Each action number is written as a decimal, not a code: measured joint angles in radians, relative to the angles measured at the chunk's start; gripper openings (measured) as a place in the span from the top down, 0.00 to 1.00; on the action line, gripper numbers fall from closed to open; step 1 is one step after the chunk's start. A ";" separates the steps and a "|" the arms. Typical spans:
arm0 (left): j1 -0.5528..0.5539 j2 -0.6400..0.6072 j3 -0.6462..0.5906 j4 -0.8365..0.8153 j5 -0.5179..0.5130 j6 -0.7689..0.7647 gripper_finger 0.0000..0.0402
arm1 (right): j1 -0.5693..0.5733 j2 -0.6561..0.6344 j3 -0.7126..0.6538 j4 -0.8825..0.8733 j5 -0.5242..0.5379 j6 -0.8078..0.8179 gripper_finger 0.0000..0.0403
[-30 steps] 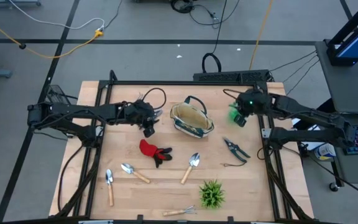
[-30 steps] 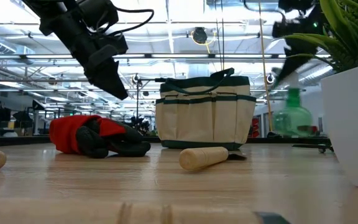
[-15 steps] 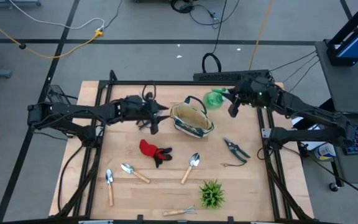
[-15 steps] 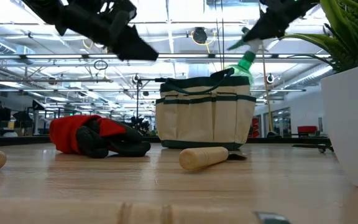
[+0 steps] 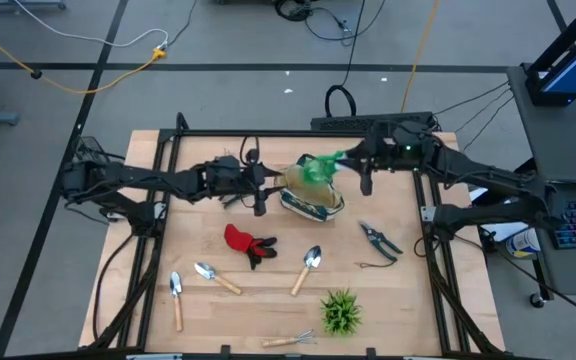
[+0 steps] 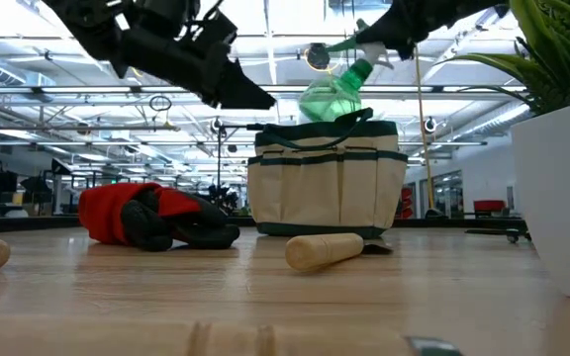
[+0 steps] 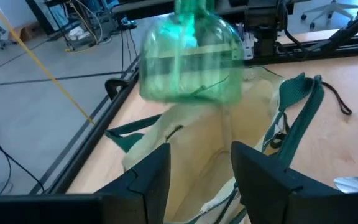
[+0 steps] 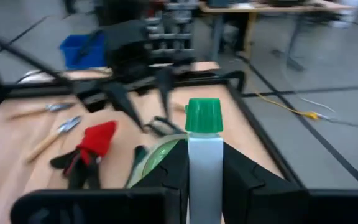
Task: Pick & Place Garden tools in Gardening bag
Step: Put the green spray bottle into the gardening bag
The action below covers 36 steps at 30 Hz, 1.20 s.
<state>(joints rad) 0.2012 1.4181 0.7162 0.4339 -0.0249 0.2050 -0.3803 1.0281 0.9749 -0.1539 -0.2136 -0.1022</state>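
**Green bottle now over the bag**

While my left gripper (image 5: 261, 190) waits open by the bag's left side, my right gripper (image 8: 204, 163) is squeezed tight on a green bottle (image 5: 317, 169). A moment ago the bottle was out by the table's back right corner. Now it hangs just above the bag (image 5: 309, 192), near the back edge. I think it can go in soon. The glove (image 5: 248, 243), trowels (image 5: 307, 268) and shears (image 5: 379, 238) lie on the table, not packed yet.
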 joint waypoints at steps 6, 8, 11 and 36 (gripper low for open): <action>-0.001 0.063 0.000 0.047 0.028 0.000 0.56 | 0.049 0.060 0.000 0.023 0.002 -0.073 0.89; 0.000 0.070 0.000 0.046 0.027 -0.001 0.56 | 0.058 0.077 0.000 0.023 0.002 -0.087 0.89; 0.000 0.070 0.000 0.039 0.025 -0.001 0.56 | 0.071 0.097 0.000 0.023 0.002 -0.123 0.89; 0.000 0.069 0.000 -0.014 0.024 0.000 0.56 | 0.081 0.368 0.000 0.073 0.007 -0.827 0.89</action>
<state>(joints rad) 0.2012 1.4876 0.7162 0.4199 -0.0009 0.2047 -0.2989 1.3962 0.9749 -0.0813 -0.2066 -0.9288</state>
